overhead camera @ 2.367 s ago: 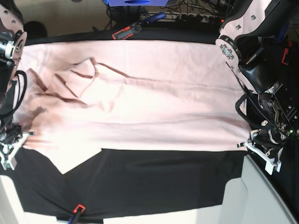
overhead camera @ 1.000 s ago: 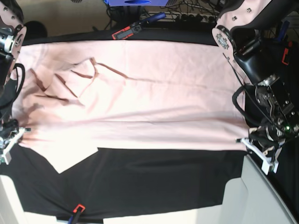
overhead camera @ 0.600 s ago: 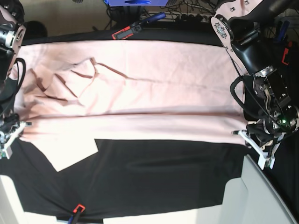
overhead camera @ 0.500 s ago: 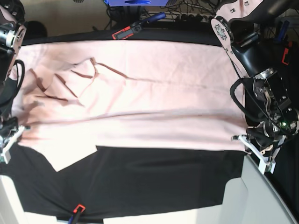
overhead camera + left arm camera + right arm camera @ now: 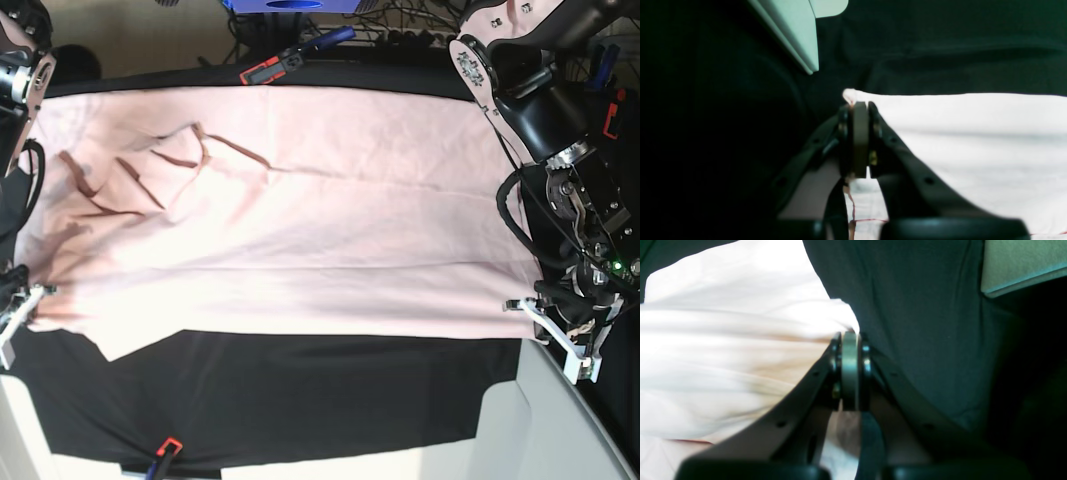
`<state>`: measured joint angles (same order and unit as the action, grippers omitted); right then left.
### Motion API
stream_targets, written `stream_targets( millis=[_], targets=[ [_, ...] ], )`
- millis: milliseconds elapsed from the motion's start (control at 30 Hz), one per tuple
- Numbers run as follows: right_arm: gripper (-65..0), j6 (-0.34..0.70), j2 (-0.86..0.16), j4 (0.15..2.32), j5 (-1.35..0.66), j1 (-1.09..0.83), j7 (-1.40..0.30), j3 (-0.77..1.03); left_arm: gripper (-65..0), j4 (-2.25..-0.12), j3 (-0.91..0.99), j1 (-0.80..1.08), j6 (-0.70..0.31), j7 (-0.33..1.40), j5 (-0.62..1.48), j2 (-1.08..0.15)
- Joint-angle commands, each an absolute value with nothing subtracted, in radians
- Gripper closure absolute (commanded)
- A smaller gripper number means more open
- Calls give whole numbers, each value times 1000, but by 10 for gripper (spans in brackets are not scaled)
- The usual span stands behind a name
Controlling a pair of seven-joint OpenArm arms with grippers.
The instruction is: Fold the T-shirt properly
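The pale pink T-shirt (image 5: 300,220) lies spread across the black table cloth (image 5: 330,400), plain side up, with creases and a folded sleeve at the left. My left gripper (image 5: 514,305) is at the base view's right, shut on the shirt's near right corner. In the left wrist view the left gripper (image 5: 857,108) pinches the T-shirt (image 5: 973,133) corner, a bit of cloth poking past the tips. My right gripper (image 5: 36,294), at the far left, is shut on the shirt's near left edge. The right wrist view shows the right gripper (image 5: 850,336) clamping the bunched T-shirt (image 5: 723,340).
A red-and-black clamp (image 5: 265,70) with a blue handle sits at the back edge, and another clamp (image 5: 165,448) at the front edge. A white table surface (image 5: 560,420) shows at the front right. Cables lie behind the table.
Both grippers have lifted the shirt's near edge a little. The cloth now lies flatter and more stretched, but the left sleeve flap is still creased.
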<state>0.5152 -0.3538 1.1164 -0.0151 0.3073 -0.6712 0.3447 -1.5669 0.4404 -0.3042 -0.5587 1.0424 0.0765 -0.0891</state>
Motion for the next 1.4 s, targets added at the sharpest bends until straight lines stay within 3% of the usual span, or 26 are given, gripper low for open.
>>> stream_targets(
  millis=[0, 1367],
  targets=[
    [-1, 503, -377, 1136, -10, 332, -653, 351, 0, -1587, 444, -329, -558, 1021, 76, -105],
    [-1, 506, -383, 1038, -10, 414, -541, 323, 0, -1578, 446, -378, -558, 1021, 73, -107]
  ],
)
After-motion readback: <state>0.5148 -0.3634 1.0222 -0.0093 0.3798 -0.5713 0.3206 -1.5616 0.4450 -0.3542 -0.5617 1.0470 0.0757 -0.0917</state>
